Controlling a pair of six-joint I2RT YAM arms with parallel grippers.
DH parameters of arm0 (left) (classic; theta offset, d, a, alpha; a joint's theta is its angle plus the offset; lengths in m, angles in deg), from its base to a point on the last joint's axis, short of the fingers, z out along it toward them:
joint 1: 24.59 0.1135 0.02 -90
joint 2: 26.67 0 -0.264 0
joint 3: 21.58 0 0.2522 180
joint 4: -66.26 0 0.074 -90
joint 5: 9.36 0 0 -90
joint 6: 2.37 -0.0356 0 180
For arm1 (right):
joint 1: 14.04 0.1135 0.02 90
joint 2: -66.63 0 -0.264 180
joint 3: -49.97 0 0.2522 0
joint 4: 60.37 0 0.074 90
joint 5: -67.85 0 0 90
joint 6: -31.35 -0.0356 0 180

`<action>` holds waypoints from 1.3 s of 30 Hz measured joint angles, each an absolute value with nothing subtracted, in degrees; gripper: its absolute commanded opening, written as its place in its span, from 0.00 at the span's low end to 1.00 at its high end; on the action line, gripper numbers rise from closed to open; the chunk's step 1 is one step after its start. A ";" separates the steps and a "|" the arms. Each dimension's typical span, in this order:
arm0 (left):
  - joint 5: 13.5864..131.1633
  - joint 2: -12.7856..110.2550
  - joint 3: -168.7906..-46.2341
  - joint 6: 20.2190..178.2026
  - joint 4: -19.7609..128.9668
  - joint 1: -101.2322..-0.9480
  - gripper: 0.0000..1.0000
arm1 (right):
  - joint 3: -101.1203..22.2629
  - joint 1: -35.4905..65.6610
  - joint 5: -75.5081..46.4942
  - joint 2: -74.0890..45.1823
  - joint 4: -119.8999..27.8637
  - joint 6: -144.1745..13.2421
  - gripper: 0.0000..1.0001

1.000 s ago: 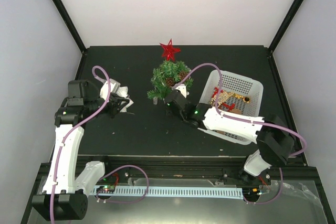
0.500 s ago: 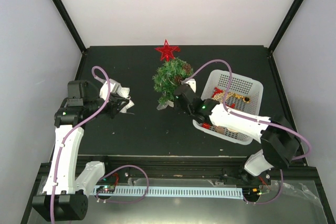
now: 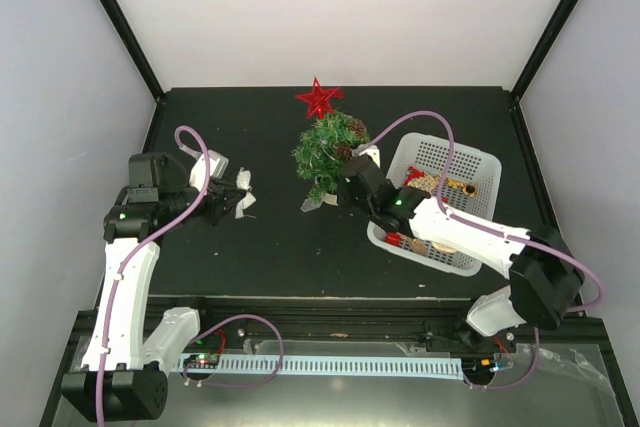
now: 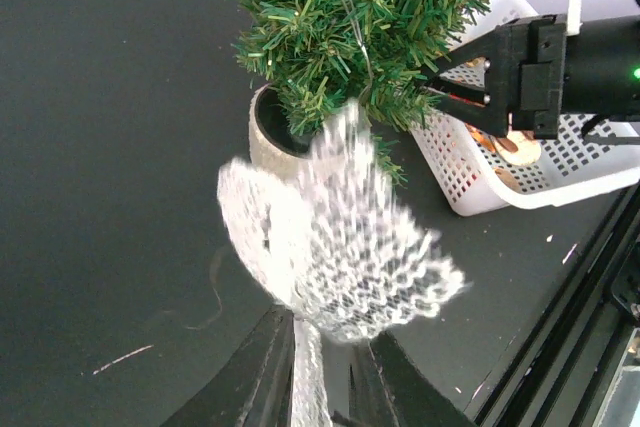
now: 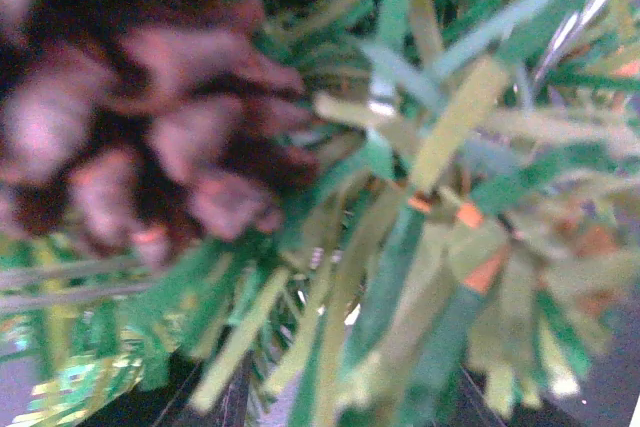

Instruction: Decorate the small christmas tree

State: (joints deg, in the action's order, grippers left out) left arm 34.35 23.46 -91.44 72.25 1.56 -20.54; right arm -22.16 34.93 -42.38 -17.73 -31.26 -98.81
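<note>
Just left of the basket (image 3: 460, 147), the little tree (image 3: 328, 147) already wears a star (image 3: 319, 98) and pine cones (image 3: 356, 131); the left pincer (image 4: 322, 335) pinches a mesh bow (image 4: 340, 247) not yet hung, and the right pincer (image 3: 350, 175), deep in branches, I can't read.

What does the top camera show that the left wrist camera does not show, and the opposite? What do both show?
Only the top view: the red star on the tip of the small tree, and the left arm and right arm down to their bases.
Only the left wrist view: the net weave of the white mesh bow, and the left tool pinching its stem.
Both: the tree, a pine cone, the bow, the white basket, and the right tool at the branches.
</note>
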 measured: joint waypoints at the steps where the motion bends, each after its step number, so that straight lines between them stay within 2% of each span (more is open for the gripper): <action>1: 34.35 23.46 -91.44 72.25 1.56 -20.54 0.18 | -22.16 34.93 -41.96 -17.23 -31.30 -98.68 0.45; 6: 34.33 23.48 -91.44 72.25 1.56 -20.54 0.18 | -22.16 34.86 -40.72 -15.52 -31.48 -98.29 0.45; 7: 34.33 23.48 -91.44 72.25 1.56 -20.54 0.14 | -22.14 34.84 -40.47 -15.37 -31.46 -98.22 0.45; 8: 34.33 23.48 -91.44 72.25 1.56 -20.54 0.05 | -22.14 34.82 -40.30 -15.26 -31.43 -98.20 0.45; 9: 34.33 23.48 -91.44 72.25 1.56 -20.54 0.02 | -22.03 34.80 -40.08 -15.15 -31.48 -98.18 0.45; 12: 34.31 23.48 -91.44 72.23 1.56 -20.54 0.02 | -20.83 34.78 -39.80 -14.10 -31.41 -98.20 0.46; 16: 34.42 23.74 -91.44 71.64 1.34 -20.54 0.38 | -18.71 34.78 -39.69 -11.48 -30.58 -98.33 0.47; 19: 34.40 25.60 -92.40 70.38 -0.27 -20.54 0.51 | -17.57 34.78 -39.60 -8.81 -29.64 -98.55 0.48; 23: 35.45 31.30 -96.09 67.88 -2.79 -20.69 0.54 | -16.94 34.78 -39.64 -4.29 -27.52 -98.94 0.48; 30: 41.74 43.57 -97.10 62.94 -3.64 -21.19 0.46 | -16.87 34.78 -40.37 2.73 -23.78 -99.47 0.49; 34: 46.13 53.38 -97.08 58.66 -3.55 -22.02 0.53 | -16.09 34.78 -40.80 5.07 -22.43 -99.71 0.49; 39: 53.46 61.90 -97.08 50.09 -2.74 -24.58 0.57 | -15.30 34.78 -40.85 6.07 -20.40 -99.69 0.49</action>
